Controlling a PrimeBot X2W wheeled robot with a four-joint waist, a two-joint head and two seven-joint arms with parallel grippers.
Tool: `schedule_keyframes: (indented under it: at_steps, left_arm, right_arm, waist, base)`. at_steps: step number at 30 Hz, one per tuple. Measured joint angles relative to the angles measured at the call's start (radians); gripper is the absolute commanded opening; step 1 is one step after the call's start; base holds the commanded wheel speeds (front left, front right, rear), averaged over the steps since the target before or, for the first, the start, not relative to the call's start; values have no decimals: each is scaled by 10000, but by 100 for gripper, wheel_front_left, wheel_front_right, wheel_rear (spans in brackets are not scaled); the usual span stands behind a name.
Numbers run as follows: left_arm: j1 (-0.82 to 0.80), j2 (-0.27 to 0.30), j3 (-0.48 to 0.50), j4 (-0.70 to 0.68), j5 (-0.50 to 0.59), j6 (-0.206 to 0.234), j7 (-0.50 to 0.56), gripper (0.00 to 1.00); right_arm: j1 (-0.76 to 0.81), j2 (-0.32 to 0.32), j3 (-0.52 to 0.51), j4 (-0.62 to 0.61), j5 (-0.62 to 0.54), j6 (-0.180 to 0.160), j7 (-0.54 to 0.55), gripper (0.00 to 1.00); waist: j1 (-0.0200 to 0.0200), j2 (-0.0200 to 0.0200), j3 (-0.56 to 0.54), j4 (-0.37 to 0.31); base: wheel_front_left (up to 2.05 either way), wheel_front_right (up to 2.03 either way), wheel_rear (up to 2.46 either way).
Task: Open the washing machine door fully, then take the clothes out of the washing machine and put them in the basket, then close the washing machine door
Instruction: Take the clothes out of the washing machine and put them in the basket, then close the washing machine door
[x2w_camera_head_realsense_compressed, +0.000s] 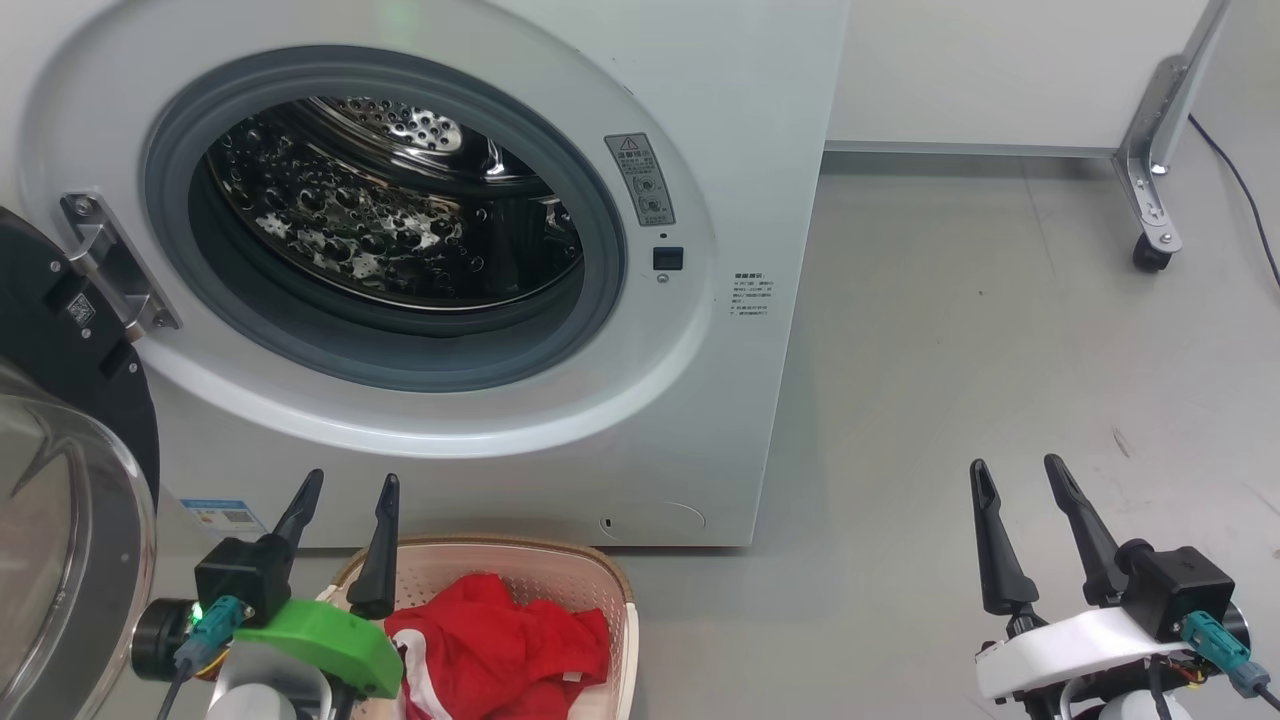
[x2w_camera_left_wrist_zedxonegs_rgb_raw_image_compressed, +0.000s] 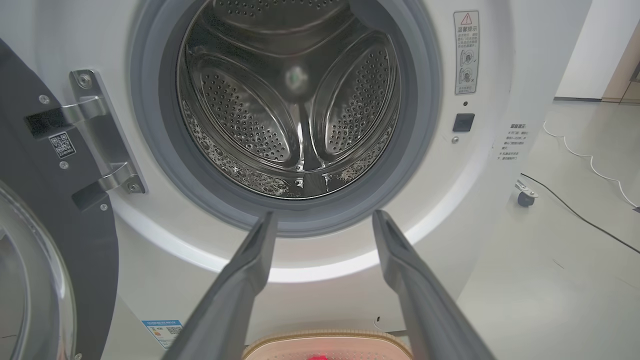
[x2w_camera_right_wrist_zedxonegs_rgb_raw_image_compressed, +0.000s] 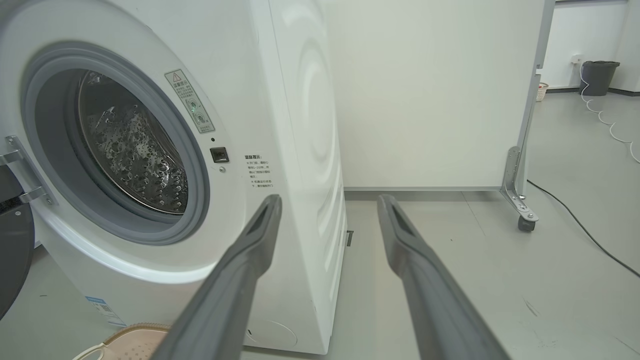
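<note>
Washing machine: a big white front-loading box (x2w_camera_head_realsense_compressed: 760, 120) stands ahead of my left claw (x2w_camera_head_realsense_compressed: 352, 480). Its grey rubber-ringed mouth gapes onto a perforated steel drum (x2w_camera_head_realsense_compressed: 380, 230).
Door: a round door with a glossy black rim and a bulging clear glass bowl (x2w_camera_head_realsense_compressed: 70, 520) stands wide open on its steel hinge, out to the left of my left claw.
Clothes: bright red fabric with white trim (x2w_camera_head_realsense_compressed: 500, 650) lies heaped just right of my left claw's fingers.
Basket: the small cream perforated plastic basket with a brown woven-look rim (x2w_camera_head_realsense_compressed: 530, 572) holds that heap, below my left claw.
Left claw: fingers apart, gripping nothing.
Right claw: my right claw (x2w_camera_head_realsense_compressed: 1015, 463) is spread and empty over grey floor, well right of the machine.
Writing: a grey warning sticker with a red triangle (x2w_camera_head_realsense_compressed: 640, 180) sits beside the mouth, and a blue label (x2w_camera_head_realsense_compressed: 225, 518) just left of my left claw (text too small to read).
</note>
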Motion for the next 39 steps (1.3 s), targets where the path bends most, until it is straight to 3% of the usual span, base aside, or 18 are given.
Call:
schedule_keyframes:
  at_steps: [39]
  left_arm:
    - [750, -31, -42, -1191, 117, 0, -12, 100]
  right_arm:
    - [3, 35, -54, -215, 0, 0, 0, 100]
  waist:
    - [0, 0, 173, -62]
  base:
    - [0, 0, 0]
